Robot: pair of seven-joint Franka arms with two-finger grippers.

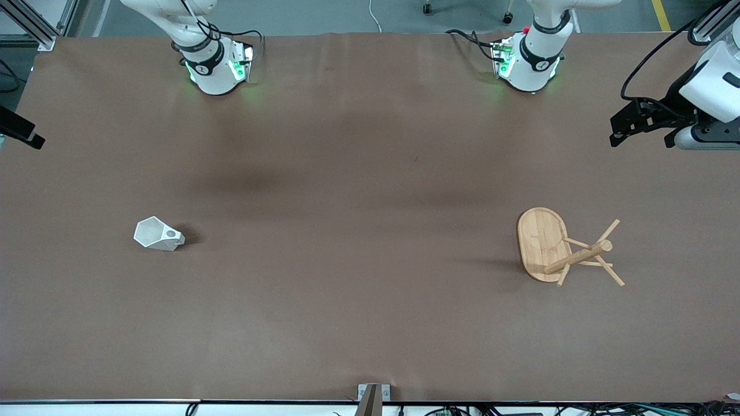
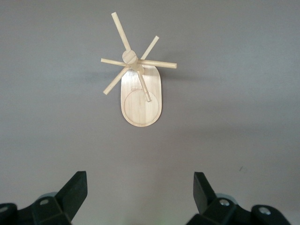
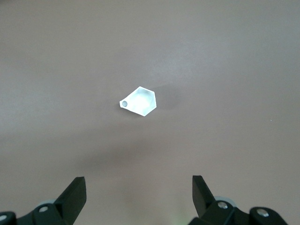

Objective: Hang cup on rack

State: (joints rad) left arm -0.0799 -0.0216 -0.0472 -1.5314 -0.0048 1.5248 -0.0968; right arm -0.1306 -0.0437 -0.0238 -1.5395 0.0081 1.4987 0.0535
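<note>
The small white faceted cup [image 1: 158, 233] sits on the brown table toward the right arm's end, its handle tab with the round hole turned toward the table's middle. It also shows in the right wrist view [image 3: 140, 101], well below my right gripper [image 3: 139, 184], which is open and empty high over the table. The bamboo rack [image 1: 563, 247] stands on its oval base toward the left arm's end, with several thin pegs spreading from the post. It also shows in the left wrist view [image 2: 139, 84], under my left gripper [image 2: 140, 180], which is open and empty high above it.
The brown table [image 1: 358, 231] carries only the cup and the rack. The left arm's wrist [image 1: 694, 110] hangs at the table's edge at its own end. A black part of the right arm [image 1: 20, 132] shows at the other edge.
</note>
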